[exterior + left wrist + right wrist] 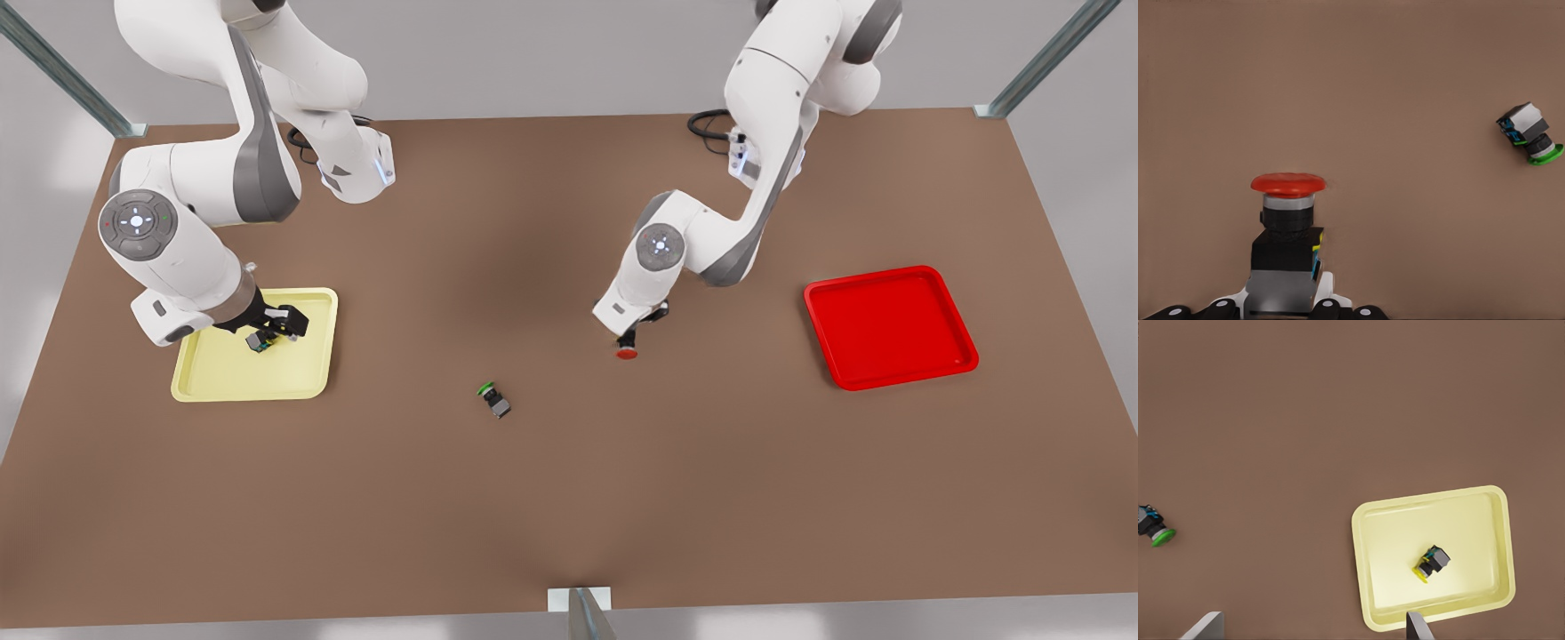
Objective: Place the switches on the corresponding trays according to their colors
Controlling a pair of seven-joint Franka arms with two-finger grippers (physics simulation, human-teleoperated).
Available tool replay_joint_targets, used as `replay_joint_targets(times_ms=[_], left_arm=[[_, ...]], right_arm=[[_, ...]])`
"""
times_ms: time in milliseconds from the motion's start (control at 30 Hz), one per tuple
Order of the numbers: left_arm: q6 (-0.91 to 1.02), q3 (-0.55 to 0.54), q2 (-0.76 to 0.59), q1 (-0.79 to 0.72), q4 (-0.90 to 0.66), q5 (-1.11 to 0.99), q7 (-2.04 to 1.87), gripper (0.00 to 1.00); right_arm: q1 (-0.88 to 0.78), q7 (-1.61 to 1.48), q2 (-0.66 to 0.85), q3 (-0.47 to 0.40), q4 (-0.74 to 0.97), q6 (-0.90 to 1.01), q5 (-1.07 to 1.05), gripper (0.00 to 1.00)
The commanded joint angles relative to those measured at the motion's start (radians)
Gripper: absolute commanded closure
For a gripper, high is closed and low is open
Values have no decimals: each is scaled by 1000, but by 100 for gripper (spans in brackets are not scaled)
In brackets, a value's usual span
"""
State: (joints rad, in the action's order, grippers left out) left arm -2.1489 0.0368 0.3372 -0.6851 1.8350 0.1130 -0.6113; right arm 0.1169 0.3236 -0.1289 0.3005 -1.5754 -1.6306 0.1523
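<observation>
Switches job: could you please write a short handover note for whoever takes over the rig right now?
Right gripper: open, over the yellow tray.
Left gripper: shut on the red switch, mid-table, well short of the red tray.
Done: yellow switch lies in the yellow tray.
Left: carry the red switch to the red tray. The green switch lies untouched on the table.

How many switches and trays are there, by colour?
Yellow switches: 1, lying in the yellow tray under the open right gripper
Red switches: 1, held by the left gripper
Green switches: 1, on the table
Yellow trays: 1
Red trays: 1
Total: 5
</observation>
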Motion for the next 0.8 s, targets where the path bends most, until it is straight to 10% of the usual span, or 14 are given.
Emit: replay_joint_targets(times_ms=[0, 767], left_arm=[[9, 0, -15, 15, 10, 7, 4, 51], [164, 0, -342, 796, 360, -153, 778, 50]], right_arm=[[0, 0, 0, 0, 0, 0, 1, 0], [-2, 0, 2, 2, 0, 2, 0, 0]])
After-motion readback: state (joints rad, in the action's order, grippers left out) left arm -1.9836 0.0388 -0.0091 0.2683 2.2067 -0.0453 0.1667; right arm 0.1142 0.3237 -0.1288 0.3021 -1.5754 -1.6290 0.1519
